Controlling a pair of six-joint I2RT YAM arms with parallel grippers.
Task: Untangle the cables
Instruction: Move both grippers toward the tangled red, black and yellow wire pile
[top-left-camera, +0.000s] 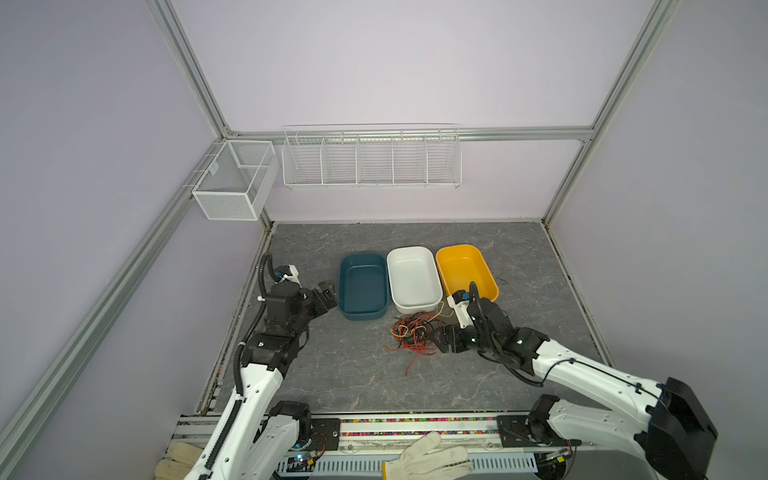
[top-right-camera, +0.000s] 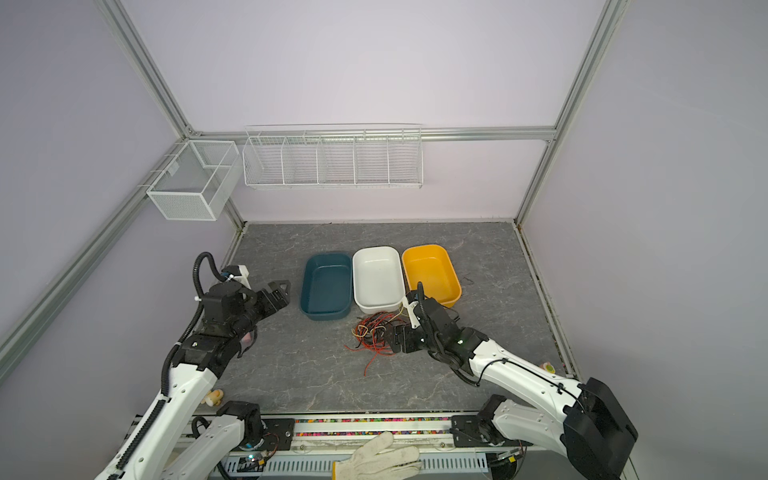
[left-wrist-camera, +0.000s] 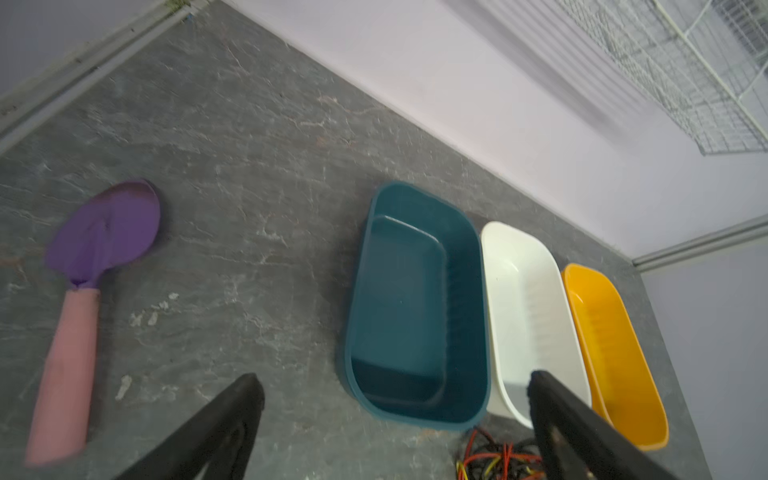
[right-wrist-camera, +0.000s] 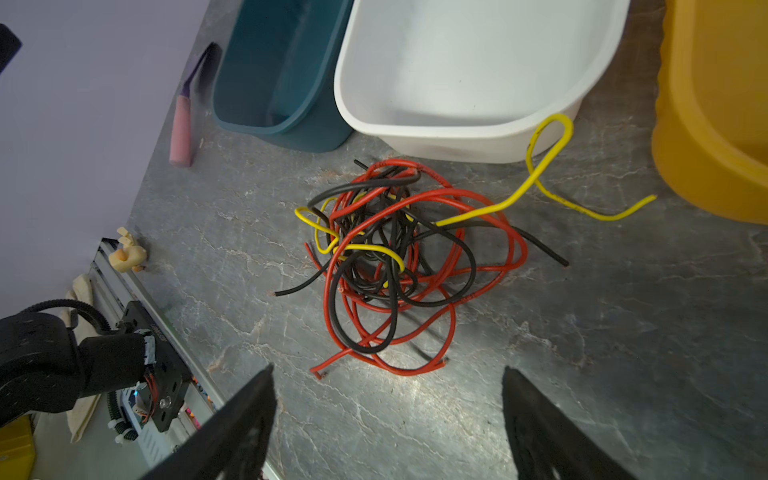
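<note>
Cables (right-wrist-camera: 395, 257) lie in 1 tangle by the white bin (right-wrist-camera: 457, 139), none freed; left gripper (left-wrist-camera: 392, 376) and right gripper (right-wrist-camera: 387, 369) gape empty

1. On the counter (top-left-camera: 353, 365), mid-frame, side by side: left tub (top-left-camera: 362, 291), middle tub (top-left-camera: 413, 276), right tub (top-left-camera: 465, 270).
2. The cables (top-left-camera: 413, 334) lie heaped just below the middle tub.
3. Above the row hangs a wire rack (top-left-camera: 372, 160), a mesh basket (top-left-camera: 232, 183) to its left.

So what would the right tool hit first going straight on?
Likely the cables: the right tool, open, points at the tangle's near red loops. Depth is unclear, so it could meet the table first.
</note>
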